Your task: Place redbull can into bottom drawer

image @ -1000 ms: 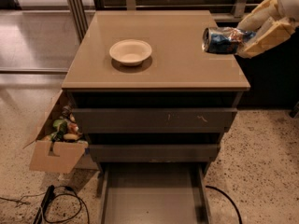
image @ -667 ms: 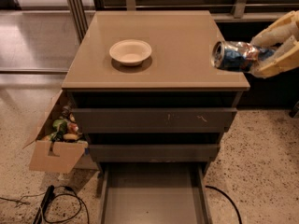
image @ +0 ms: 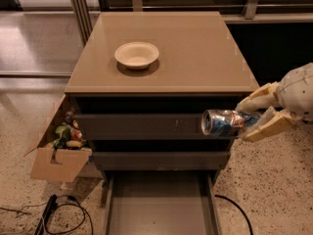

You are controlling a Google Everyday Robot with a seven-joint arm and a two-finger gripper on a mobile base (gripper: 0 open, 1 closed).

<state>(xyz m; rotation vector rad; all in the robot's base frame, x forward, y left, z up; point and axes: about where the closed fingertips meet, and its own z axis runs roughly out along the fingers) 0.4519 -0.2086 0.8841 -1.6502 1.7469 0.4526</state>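
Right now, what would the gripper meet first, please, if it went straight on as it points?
The gripper, right of the cabinet, shut on the slim blue-silver redbull can, points left; probably the scuffed dark drawer front, depth unclear.

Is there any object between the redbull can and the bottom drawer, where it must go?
Nothing visible stands between them. The pincer holds the redbull can sideways at the right, before the top drawer front; the bottom drawer lies open lower left.
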